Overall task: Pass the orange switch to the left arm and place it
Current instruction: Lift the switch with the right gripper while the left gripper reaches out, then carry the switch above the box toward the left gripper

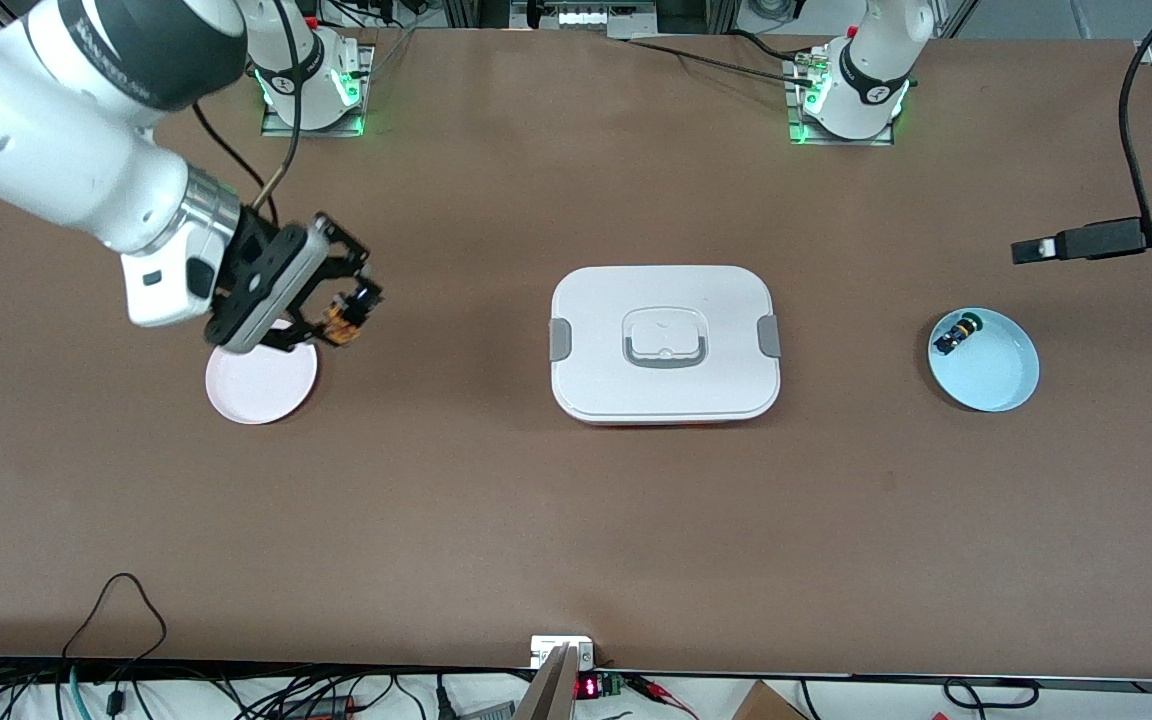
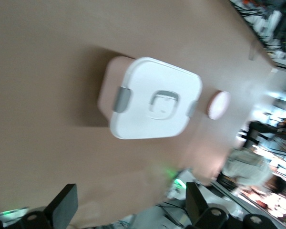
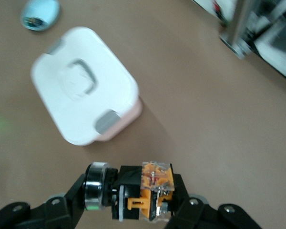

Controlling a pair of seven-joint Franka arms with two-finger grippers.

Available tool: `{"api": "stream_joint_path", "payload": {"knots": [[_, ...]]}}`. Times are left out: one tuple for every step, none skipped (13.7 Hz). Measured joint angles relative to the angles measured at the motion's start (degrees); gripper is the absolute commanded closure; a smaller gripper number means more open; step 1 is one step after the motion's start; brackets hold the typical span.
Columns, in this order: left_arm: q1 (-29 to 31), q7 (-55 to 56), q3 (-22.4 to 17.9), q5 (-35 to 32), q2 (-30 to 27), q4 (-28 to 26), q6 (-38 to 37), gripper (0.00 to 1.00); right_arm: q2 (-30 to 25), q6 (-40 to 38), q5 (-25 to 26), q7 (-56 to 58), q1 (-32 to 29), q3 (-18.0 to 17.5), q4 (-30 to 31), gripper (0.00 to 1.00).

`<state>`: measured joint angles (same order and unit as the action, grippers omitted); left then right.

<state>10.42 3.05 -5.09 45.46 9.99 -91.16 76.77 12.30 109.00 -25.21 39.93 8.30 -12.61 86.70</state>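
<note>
My right gripper hangs in the air over the edge of a pink plate, shut on the orange switch. In the right wrist view the orange switch sits crosswise between the two black fingers, its metal-ringed end against one and its orange and clear block against the other. The white box with grey clips lies at the table's middle, apart from both grippers. My left gripper moves through the air at the left arm's end of the table, above a blue plate. Its fingers stand wide apart and empty.
On the blue plate lies a small black-and-blue switch with a green cap. Cables run along the table's front edge and near the arms' bases. The box and pink plate show in the left wrist view.
</note>
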Motion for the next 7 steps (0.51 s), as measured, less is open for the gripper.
{"api": "stream_joint_path", "payload": {"knots": [[-0.1,0.0,0.0,5.0,0.6,-1.8,-0.1,0.0,0.1,-0.1,-4.0,5.0,0.2,-0.2,-0.1,0.92],[-0.2,0.0,0.1,10.1,1.2,-3.7,-0.1,0.0,0.4,-0.2,-7.2,10.7,0.2,-0.2,0.0,0.92],[-0.3,0.0,0.2,15.2,1.8,-5.9,-0.1,0.0,1.1,-0.2,-10.6,16.3,0.1,-0.2,0.0,0.92],[-0.6,-0.1,0.4,20.1,2.4,-8.1,-0.1,0.0,2.1,0.1,-14.6,21.9,0.1,-0.1,0.1,0.92],[-0.9,-0.1,0.8,24.4,2.9,-10.3,0.0,0.0,3.2,0.8,-18.6,27.7,0.3,-0.2,0.1,0.93],[-1.5,-0.1,1.3,27.9,3.3,-12.0,0.6,0.0,4.2,1.6,-22.3,32.9,0.7,-0.2,0.1,0.93],[-2.2,-0.2,2.4,30.5,3.5,-13.2,2.6,0.0,5.2,2.1,-26.1,37.1,1.2,-0.2,0.1,0.93]]}}
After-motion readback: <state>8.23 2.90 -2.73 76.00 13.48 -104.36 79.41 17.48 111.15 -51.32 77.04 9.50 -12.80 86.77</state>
